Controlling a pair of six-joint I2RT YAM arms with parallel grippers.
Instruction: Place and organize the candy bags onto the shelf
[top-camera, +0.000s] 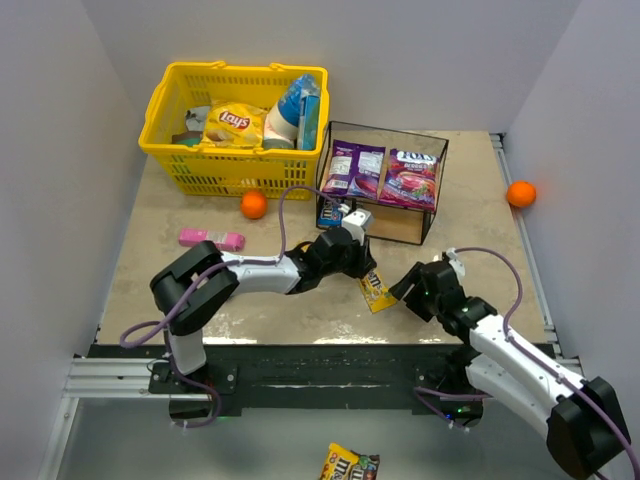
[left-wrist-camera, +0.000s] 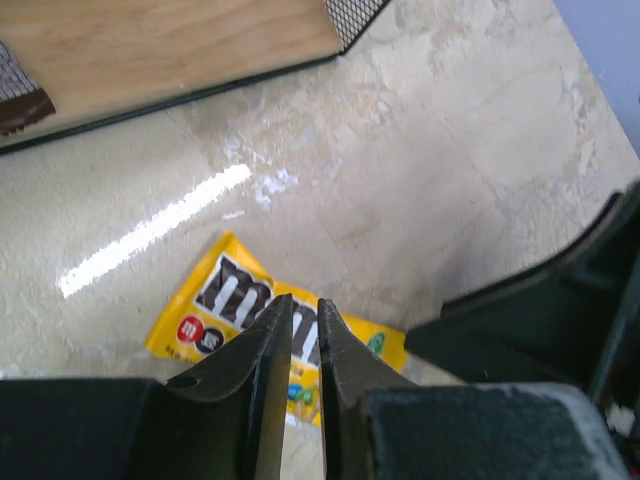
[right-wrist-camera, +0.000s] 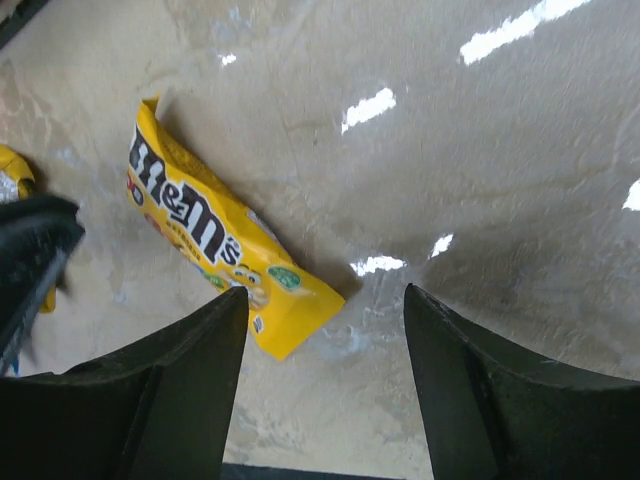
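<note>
Your top camera sits high behind the arm bases, looking down and forward over the whole table (top-camera: 480, 250), with the basket (top-camera: 243, 68) and shelf (top-camera: 398, 226) at the far side. Your left wrist camera rides close to the tabletop, looking down past the left gripper (left-wrist-camera: 304, 300), with the shelf's bottom board along its upper edge. Your right wrist camera looks down through the right gripper (right-wrist-camera: 325, 291), equally near. All 3 views share the yellow packet (top-camera: 377, 291) and the table around it.

Purple bags (top-camera: 353, 168) atop shelf (top-camera: 400, 226); yellow packet (top-camera: 377, 291) lying flat.
</note>
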